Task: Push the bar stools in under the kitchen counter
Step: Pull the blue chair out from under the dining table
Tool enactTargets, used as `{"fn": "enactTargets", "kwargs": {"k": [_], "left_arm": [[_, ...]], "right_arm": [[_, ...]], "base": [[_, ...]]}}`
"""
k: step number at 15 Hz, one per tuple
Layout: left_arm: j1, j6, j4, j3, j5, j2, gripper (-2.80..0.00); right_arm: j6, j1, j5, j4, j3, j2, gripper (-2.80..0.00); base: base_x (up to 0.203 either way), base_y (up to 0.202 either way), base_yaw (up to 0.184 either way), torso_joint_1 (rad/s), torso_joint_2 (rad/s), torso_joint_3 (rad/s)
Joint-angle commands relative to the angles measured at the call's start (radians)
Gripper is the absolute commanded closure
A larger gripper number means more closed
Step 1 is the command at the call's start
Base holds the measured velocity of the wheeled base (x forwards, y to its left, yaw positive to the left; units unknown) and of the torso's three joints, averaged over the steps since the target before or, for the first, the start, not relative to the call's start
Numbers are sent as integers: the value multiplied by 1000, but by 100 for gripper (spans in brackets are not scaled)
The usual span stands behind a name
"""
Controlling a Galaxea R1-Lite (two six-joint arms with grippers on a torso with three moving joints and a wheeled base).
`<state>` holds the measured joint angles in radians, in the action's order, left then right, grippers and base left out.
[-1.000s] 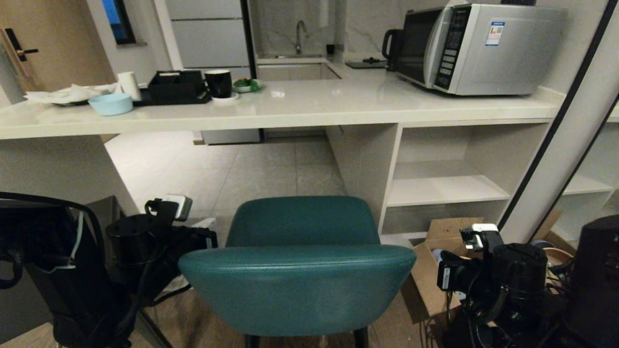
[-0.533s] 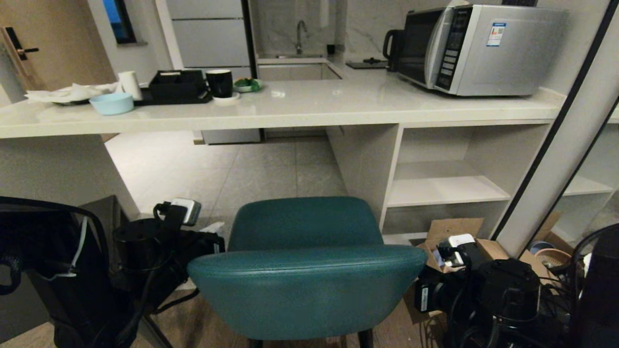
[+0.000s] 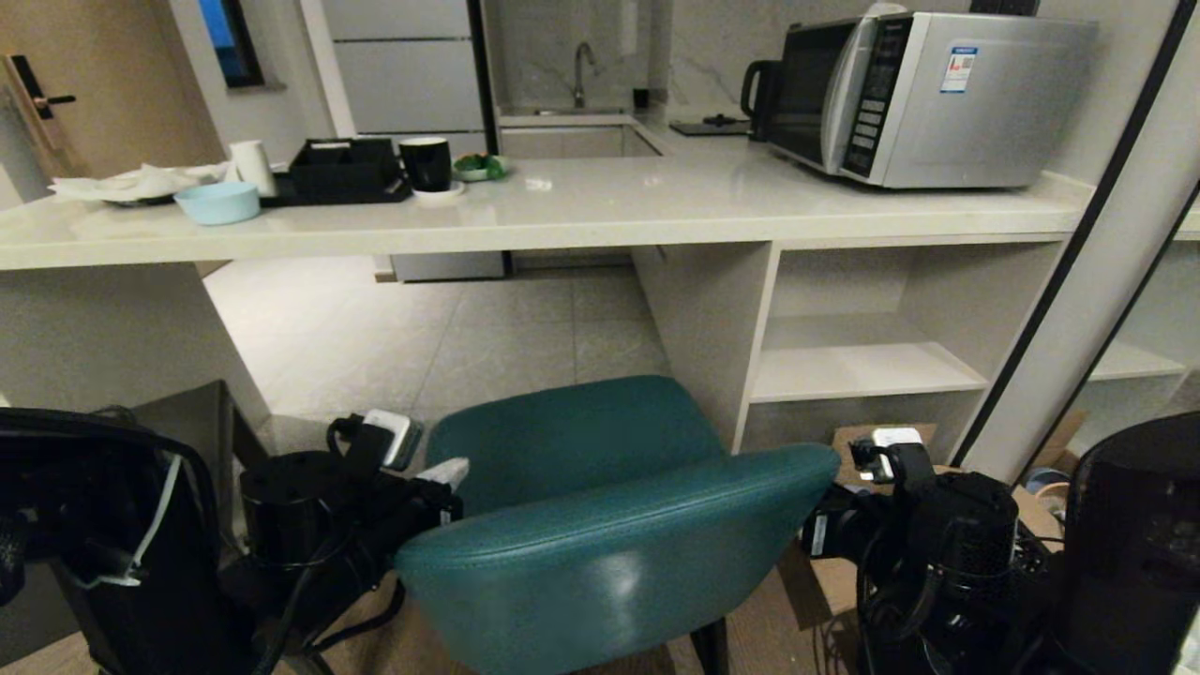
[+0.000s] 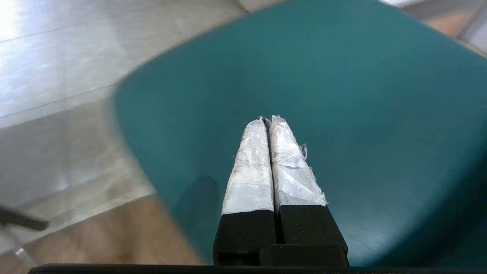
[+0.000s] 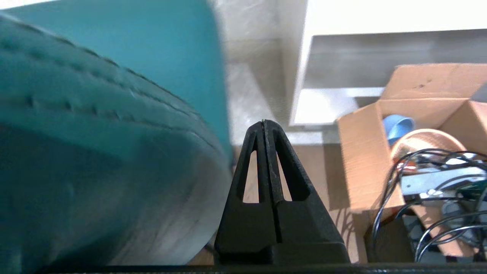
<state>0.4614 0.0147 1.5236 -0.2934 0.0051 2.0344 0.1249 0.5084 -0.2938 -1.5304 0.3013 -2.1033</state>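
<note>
The teal bar stool (image 3: 600, 562) stands skewed before the kitchen counter (image 3: 609, 211), its backrest's right end nearer the counter than its left. My left gripper (image 3: 448, 471) is shut, its white-taped tips (image 4: 268, 120) against the stool's teal left side (image 4: 342, 95). My right gripper (image 5: 263, 122) is also shut and holds nothing. It sits just beside the right end of the backrest (image 5: 95, 133), and whether it touches I cannot tell. In the head view the backrest mostly hides its fingers.
An open cardboard box (image 3: 848, 441) with loose items lies on the floor right of the stool, below the white shelves (image 3: 862, 366). The counter's white panel leg (image 3: 703, 328) stands ahead. A dark grey boxy piece (image 3: 192, 417) shows behind my left arm. A slanted pillar (image 3: 1097, 281) rises at right.
The stool has turned, its right end swinging towards the counter and its left end towards me. My left gripper has moved right against it, and my right arm has shifted in beside the backrest.
</note>
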Motion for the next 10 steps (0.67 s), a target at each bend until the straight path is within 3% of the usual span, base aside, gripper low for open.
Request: {"fn": "enactTargets", "kwargs": {"k": [1,10], "left_arm": [[39,1,6,12,-4,-5,0],[60,-4,6,-35,6,1,0]], "right_arm": [[-4,-21,5,0,25,-51,0],[-19,-85,9,0,114,-93,0]], "base": [[0,0,0,0,0,0],[0,0,0,0,0,0]]}}
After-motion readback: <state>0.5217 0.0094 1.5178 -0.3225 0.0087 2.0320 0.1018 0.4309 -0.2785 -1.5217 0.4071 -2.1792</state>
